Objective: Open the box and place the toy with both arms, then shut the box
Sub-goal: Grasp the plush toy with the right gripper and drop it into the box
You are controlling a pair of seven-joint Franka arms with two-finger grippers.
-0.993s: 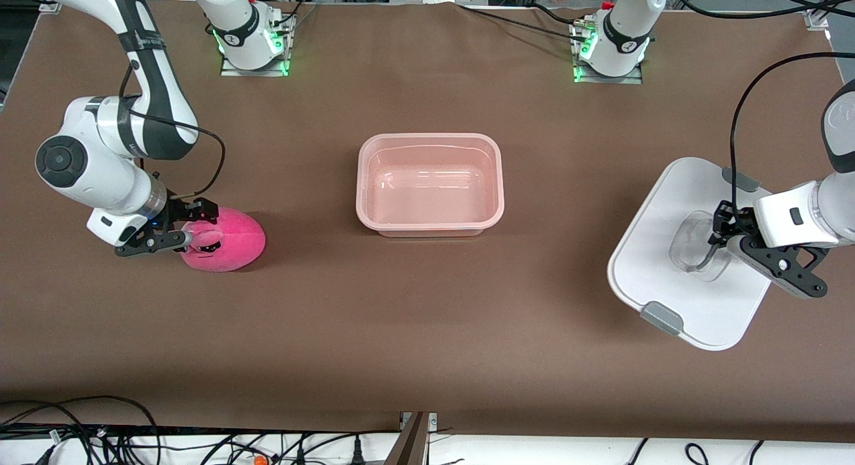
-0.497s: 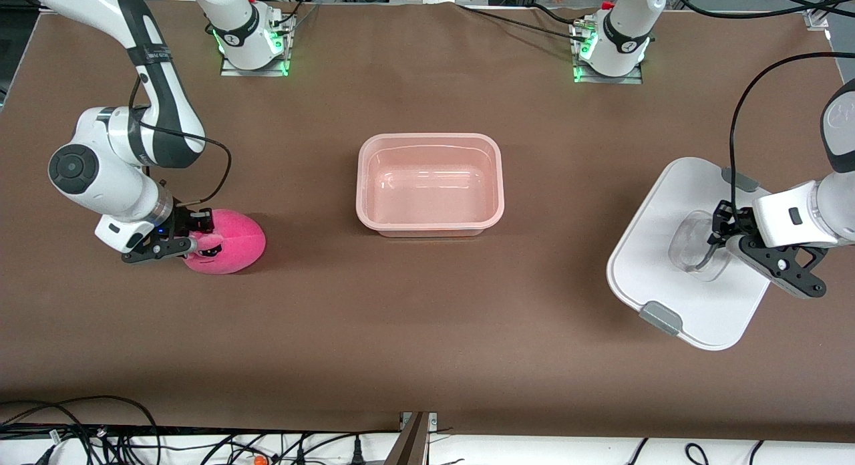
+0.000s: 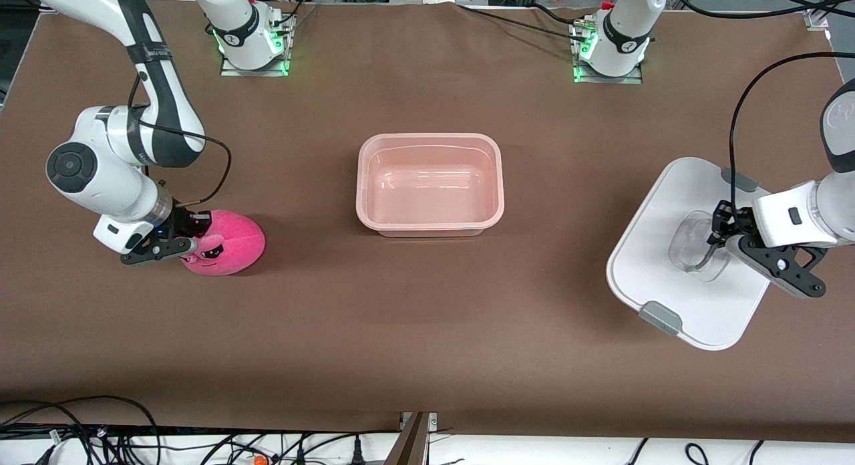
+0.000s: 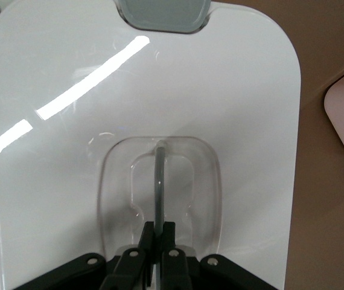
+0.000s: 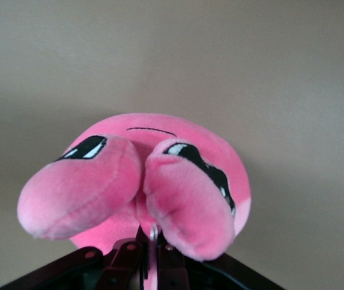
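- While the pink tub (image 3: 429,184) sits open and empty mid-table, you have the opening step done: its white lid (image 3: 674,218) is held up well above the brown table (image 3: 427,331) at the left arm's end, well apart from the tub.
- Your left gripper (image 4: 158,232) is down in the lid's recessed handle well, fingers pinched together on the thin handle bar (image 4: 159,181), so the lid is held ready for the closing step.
- Your right gripper (image 3: 190,234) is at the pink plush toy (image 3: 224,241), which rests on the table at the right arm's end, about as near the front camera as the tub's near wall.
- From the right wrist view, the fingers are closed tight on a fold of plush between the two ear-like bumps (image 5: 81,187).
- Left for you, judging by this: lift the toy, carry it over the tub and drop it in, then bring the lid across and seat it.
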